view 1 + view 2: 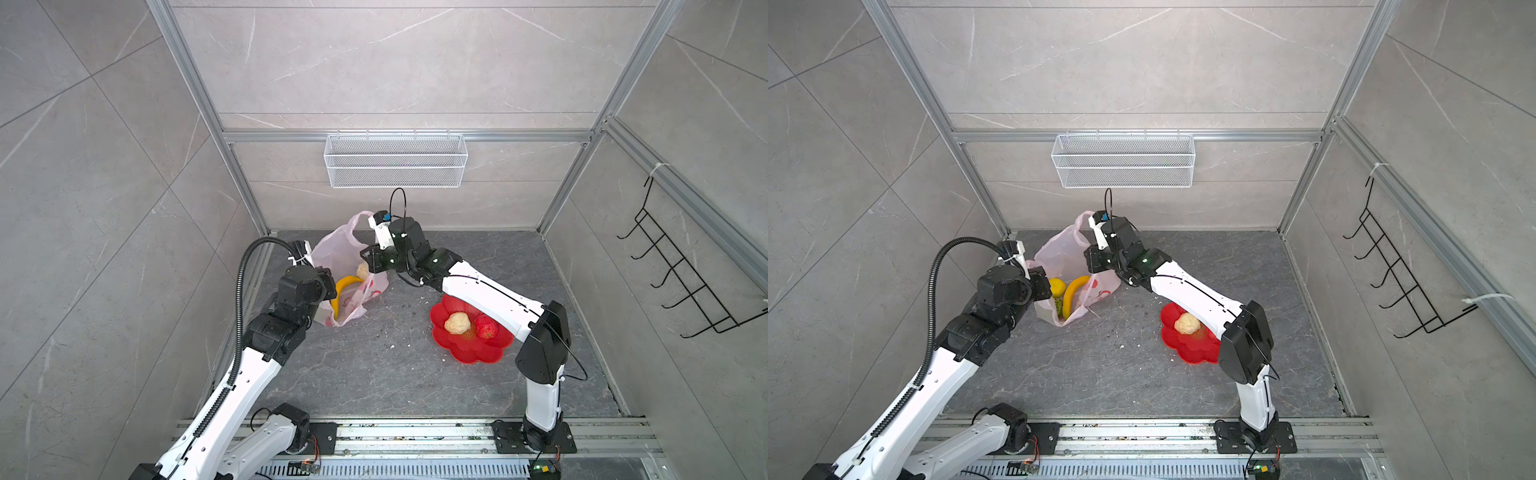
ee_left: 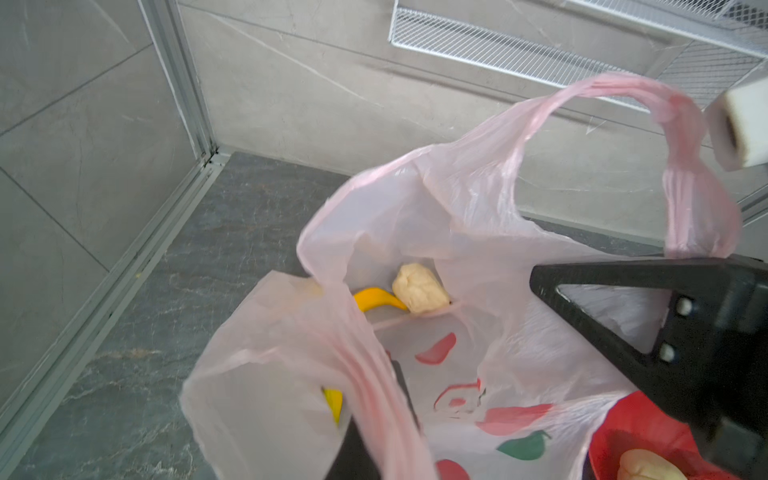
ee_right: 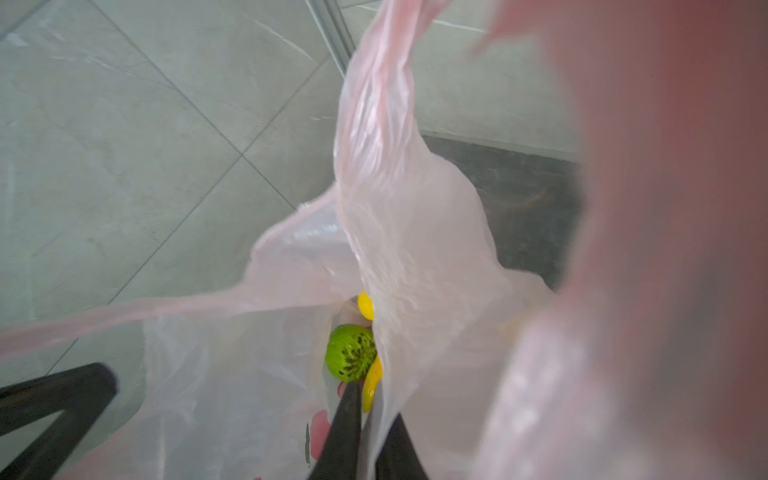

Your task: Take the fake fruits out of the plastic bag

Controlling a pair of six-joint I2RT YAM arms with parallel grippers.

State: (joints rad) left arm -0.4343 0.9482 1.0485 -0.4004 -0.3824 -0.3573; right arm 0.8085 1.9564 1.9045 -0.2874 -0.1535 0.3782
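left tool [image 1: 329, 286] is clenched on the left rim of the plastic bag [image 1: 332, 253]; in the left wrist view i see pink film draped over its closed fingers [image 2: 353, 453]. bag stands on the left rear of the dark surface [image 1: 395, 374], near the left wall frame, mouth held open between my two tools, one loop handle [image 1: 359, 217] sticking up at the back. inside it, in a top view: yellow lumpy fruit [image 1: 1057, 286] just beside the left tool, bumpy green ball [image 1: 1059, 306] touching it on the side nearer me, then the banana [image 1: 1074, 291] lying along the bag, curved, one end toward the back. beige lumpy piece [image 1: 363, 270] sits at the bag's far end against the banana's tip, just beside the right tool. that's four fruits i can count in the bag. right tool [image 1: 368, 255] reaches across the middle and is clenched on the bag's right rim; right wrist view shows film pinched between its closed fingers [image 3: 343, 432], green ball beyond them. white wire mesh basket [image 1: 395, 160] hangs on the back wall above the bag. red flower-shaped dish [image 1: 461, 351] sits on the surface right of centre, partly under my right forearm, well apart from the bag. on it: second beige piece [image 1: 457, 323] and small red fruit [image 1: 486, 327], side by side.
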